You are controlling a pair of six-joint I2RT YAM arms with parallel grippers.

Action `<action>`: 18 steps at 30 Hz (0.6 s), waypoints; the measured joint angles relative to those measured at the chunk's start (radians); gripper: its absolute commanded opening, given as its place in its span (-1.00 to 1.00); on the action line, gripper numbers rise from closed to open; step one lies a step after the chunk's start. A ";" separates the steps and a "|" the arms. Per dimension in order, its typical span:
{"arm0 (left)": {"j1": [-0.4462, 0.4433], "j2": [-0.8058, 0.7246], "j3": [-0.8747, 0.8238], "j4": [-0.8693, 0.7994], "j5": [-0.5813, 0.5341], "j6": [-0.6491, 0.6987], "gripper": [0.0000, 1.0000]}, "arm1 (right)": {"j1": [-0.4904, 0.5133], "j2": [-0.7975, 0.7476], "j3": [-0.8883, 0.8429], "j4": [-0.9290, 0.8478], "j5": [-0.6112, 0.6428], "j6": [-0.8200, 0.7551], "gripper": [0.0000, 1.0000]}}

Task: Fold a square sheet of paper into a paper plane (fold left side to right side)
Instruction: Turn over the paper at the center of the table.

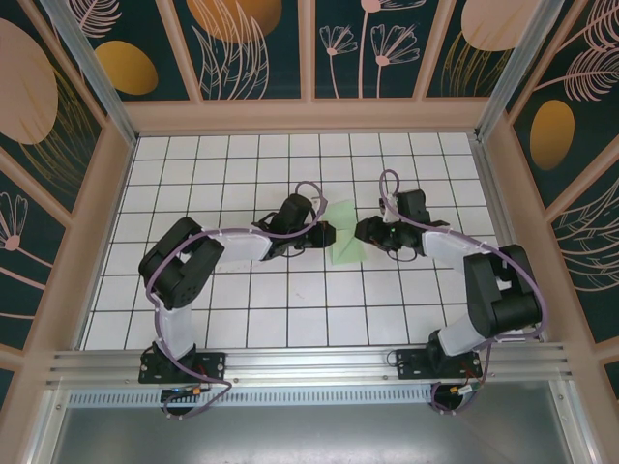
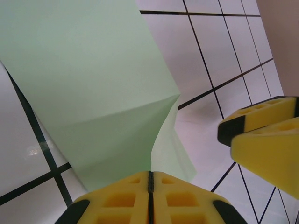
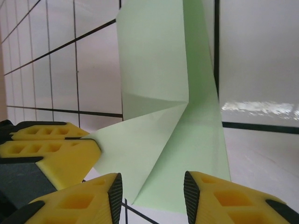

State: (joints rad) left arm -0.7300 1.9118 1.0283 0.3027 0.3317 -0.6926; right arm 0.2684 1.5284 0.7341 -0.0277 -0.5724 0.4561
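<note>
The square sheet of paper is pale green and lies partly folded at the middle of the white grid table. My left gripper sits at its left side, shut on a corner of a raised flap. In the left wrist view the paper rises from the closed left gripper. My right gripper is at the sheet's right side. In the right wrist view the right gripper stands open over the near edge of the creased paper. The left gripper's fingers pinch the flap's tip there.
Pale wooden walls enclose the table on three sides. Both arms reach inward from the near edge, and their elbows stand high over the near rows of tiles. The right gripper's yellow fingers hang close by in the left wrist view.
</note>
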 measured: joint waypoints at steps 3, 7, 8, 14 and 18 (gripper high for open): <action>0.000 -0.008 -0.005 0.008 -0.003 0.000 -0.78 | -0.003 0.025 0.000 0.051 -0.045 0.008 -0.11; 0.000 -0.010 -0.010 0.010 -0.008 0.000 -0.77 | -0.003 0.072 0.000 0.095 -0.081 0.023 -0.11; 0.000 -0.010 -0.011 0.010 -0.012 0.000 -0.78 | -0.003 0.085 0.000 0.103 -0.087 0.026 -0.11; 0.001 -0.010 -0.011 0.010 -0.026 0.000 -0.77 | -0.003 0.155 0.000 0.154 -0.140 0.048 -0.15; 0.005 -0.010 -0.011 0.010 -0.028 -0.001 -0.71 | -0.003 0.192 0.002 0.179 -0.172 0.058 -0.23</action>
State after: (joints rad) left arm -0.7250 1.9022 1.0168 0.3130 0.3038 -0.6933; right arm 0.2649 1.7203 0.7357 0.1513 -0.7441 0.5137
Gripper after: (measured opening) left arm 0.127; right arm 0.405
